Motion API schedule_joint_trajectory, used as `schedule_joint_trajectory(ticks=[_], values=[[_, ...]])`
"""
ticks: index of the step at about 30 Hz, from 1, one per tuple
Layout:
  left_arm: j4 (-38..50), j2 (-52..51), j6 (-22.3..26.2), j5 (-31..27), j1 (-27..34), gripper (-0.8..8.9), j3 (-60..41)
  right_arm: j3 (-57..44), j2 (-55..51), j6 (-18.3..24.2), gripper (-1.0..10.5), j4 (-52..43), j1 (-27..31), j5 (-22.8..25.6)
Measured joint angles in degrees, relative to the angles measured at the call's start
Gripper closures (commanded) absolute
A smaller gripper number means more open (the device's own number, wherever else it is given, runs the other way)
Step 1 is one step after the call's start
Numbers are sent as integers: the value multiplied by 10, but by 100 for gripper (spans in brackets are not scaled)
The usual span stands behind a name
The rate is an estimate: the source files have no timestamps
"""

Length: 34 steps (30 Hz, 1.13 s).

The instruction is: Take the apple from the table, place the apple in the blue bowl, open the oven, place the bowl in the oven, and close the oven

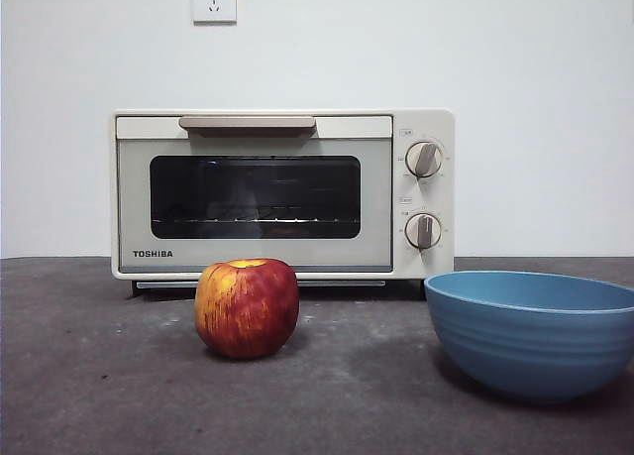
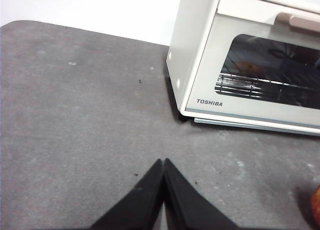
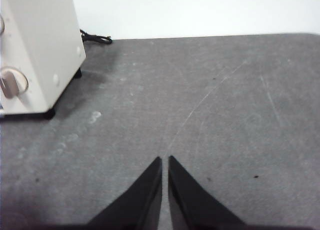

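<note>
We see the apple (image 1: 247, 307) sitting on the table (image 1: 89, 376), out in front of the oven (image 1: 282, 194). It is red with yellow streaks, and its stem hollow points up. Nothing is touching it. In the left wrist view only a small red sliver of it shows at the edge.

The blue bowl (image 1: 532, 330) sits on the table too, off to the side of the apple and apart from it. The bowl is wider than the apple. We can see a bit of its lighter inside, and nothing shows in that part.

The oven stands at the back of the table, near the white wall (image 1: 515, 49). Its door is shut. The tan handle (image 1: 248, 125) runs across the top of the door, and we can see a wire rack (image 1: 255, 220) through the dark glass. Two round knobs (image 1: 424, 159) sit one above the other beside the door. A wall socket (image 1: 214, 0) is up above the oven.

The left gripper (image 2: 164, 162) hangs over bare table near the oven's front corner. Its two black jaws are pressed together and hold nothing.

The right gripper (image 3: 165, 160) hangs over bare table near the oven's knob side. Its jaws are nearly together, with a thin slit between them, and hold nothing. A black cord (image 3: 95, 38) lies behind the oven.
</note>
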<state>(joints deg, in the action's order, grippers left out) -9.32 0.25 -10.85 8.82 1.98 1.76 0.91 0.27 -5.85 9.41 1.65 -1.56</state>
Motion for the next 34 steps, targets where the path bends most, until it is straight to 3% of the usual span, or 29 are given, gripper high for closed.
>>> schedule_joint_trajectory(ticks=[6,13,19,28,34], values=[[1,0,-50,0,0,806,0,0,0,-52,942,0,0,-1],[-5,0,-108,6,0,806,1,3,0,-96,942,6,0,-45],[-48,2,-126,49,0,806,36,67,4,-136,943,38,0,-61],[-132,59,-124,87,0,806,153,207,104,-134,943,118,-1,-131],[-192,141,-95,163,0,806,235,317,216,-90,943,197,-20,-206]])
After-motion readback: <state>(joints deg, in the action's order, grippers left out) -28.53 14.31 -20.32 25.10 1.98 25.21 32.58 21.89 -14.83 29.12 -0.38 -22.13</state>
